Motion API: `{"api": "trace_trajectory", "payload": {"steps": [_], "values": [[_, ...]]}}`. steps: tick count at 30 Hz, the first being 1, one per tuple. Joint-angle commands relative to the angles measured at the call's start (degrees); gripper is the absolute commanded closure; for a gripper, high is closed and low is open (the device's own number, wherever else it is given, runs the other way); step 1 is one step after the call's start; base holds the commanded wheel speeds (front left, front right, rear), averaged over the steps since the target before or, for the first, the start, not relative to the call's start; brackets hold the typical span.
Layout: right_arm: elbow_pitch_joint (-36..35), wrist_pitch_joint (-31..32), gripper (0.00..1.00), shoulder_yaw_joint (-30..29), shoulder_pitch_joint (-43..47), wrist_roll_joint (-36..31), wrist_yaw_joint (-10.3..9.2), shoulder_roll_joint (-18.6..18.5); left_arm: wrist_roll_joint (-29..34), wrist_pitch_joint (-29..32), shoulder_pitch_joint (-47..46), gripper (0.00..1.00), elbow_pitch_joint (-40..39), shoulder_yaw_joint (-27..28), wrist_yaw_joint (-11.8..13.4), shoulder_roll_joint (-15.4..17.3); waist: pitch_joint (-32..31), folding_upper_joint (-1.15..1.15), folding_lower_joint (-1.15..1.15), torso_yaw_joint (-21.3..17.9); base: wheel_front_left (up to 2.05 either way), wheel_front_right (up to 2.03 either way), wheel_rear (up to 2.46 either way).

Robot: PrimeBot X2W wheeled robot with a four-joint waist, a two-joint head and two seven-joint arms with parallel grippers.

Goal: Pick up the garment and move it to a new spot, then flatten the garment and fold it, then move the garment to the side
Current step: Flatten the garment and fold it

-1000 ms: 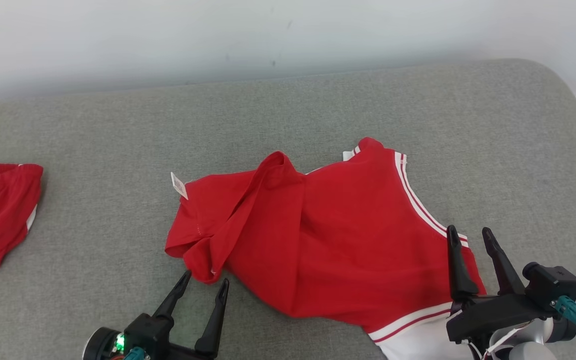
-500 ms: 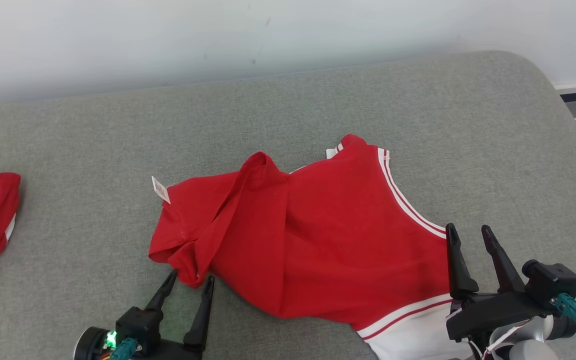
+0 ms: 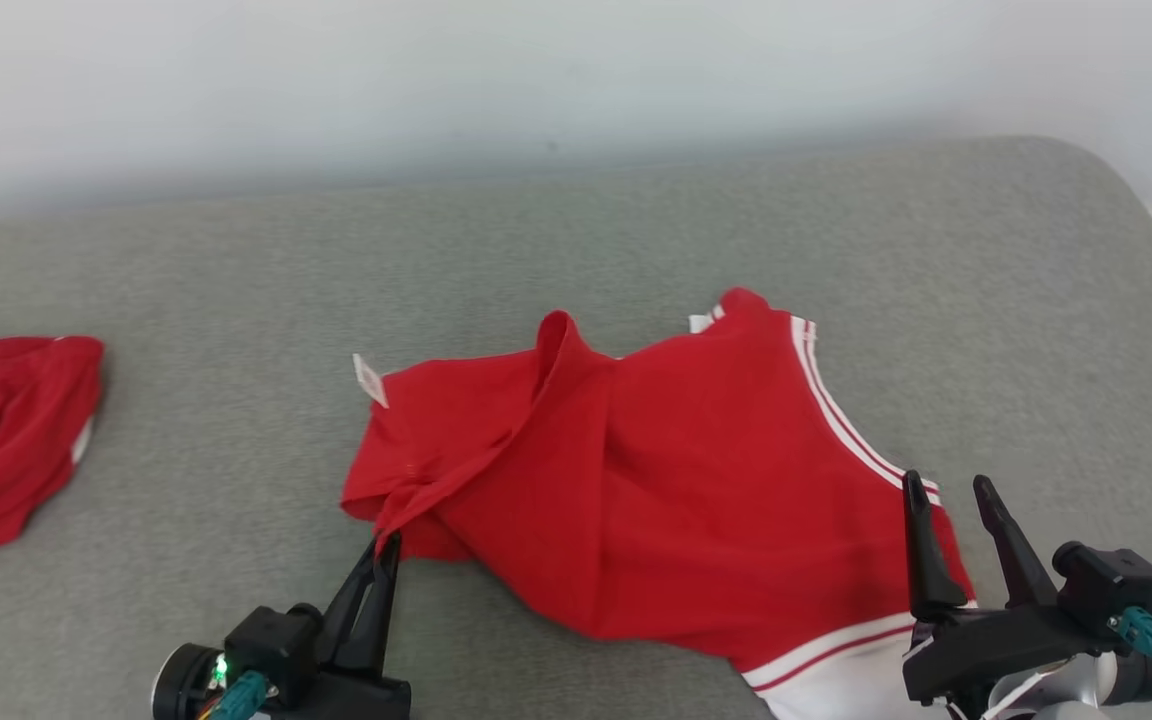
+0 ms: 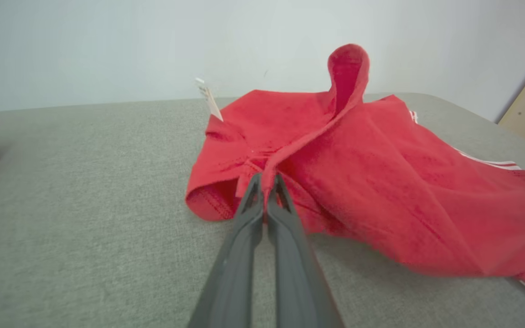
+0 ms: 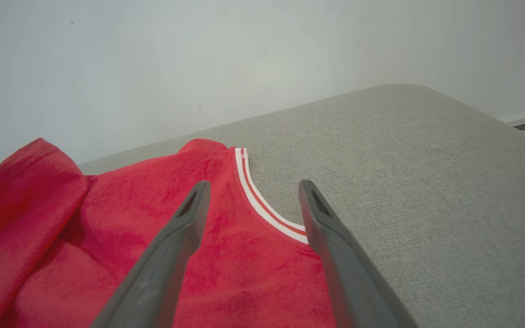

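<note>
My left gripper [image 3: 388, 542] is pinched tight on a bunched corner of the red jersey [image 3: 696, 480], and a fabric ridge runs up from its tips. The jersey lies crumpled on the grey cushion [image 3: 636, 220], spreading ahead and to the right of that gripper. A white tag [image 3: 370, 381] sticks up just beyond the tips, slightly left. My right gripper [image 3: 946, 488] has its jaws wide over the jersey's white-and-red trimmed edge. Another red garment [image 3: 6, 430] lies well left of my left gripper.
</note>
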Motion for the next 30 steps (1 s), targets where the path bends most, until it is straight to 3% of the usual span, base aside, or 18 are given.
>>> {"api": "trace_trajectory", "payload": {"steps": [1, 10, 16, 22, 30], "values": [[-0.07, -0.02, 0.00, 0.07, 0.41, 0.12, 0.00, -0.05, -0.72, -0.17, 1.05, 1.00, -0.43, 0.29, 0.19, 0.50, -1.35, 0.00, 0.00, 2.18, 0.00, 0.00, 0.00], [0.66, -0.13, 0.00, -0.39, 1.62, 0.60, 0.00, 0.45, -0.56, 5.53, 7.05, 1.00, -12.87, 0.23, 2.68, 4.00, -3.77, 0.00, 0.00, 8.66, 0.00, 0.00, 0.00], [0.82, -0.06, 0.00, -0.52, 1.68, 0.65, 0.00, 0.63, -1.90, 8.38, 12.39, 1.00, -18.48, 0.61, 4.67, 5.24, -3.51, 0.00, 0.00, 10.60, 0.00, 0.00, 0.00], [1.14, 0.12, 0.00, -0.28, 1.06, 0.94, 0.00, 0.05, -5.15, 7.04, 17.19, 1.00, -15.63, 1.20, 5.08, 4.02, -3.09, 0.00, 0.00, 10.70, 0.00, 0.00, 0.00], [1.34, 0.49, 0.00, -0.46, 0.89, 1.02, 0.00, -0.50, -8.78, 4.33, 19.39, 1.00, -7.14, 1.66, 3.29, 2.21, -3.13, 0.00, 0.00, 10.11, 0.00, 0.00, 0.00]]}}
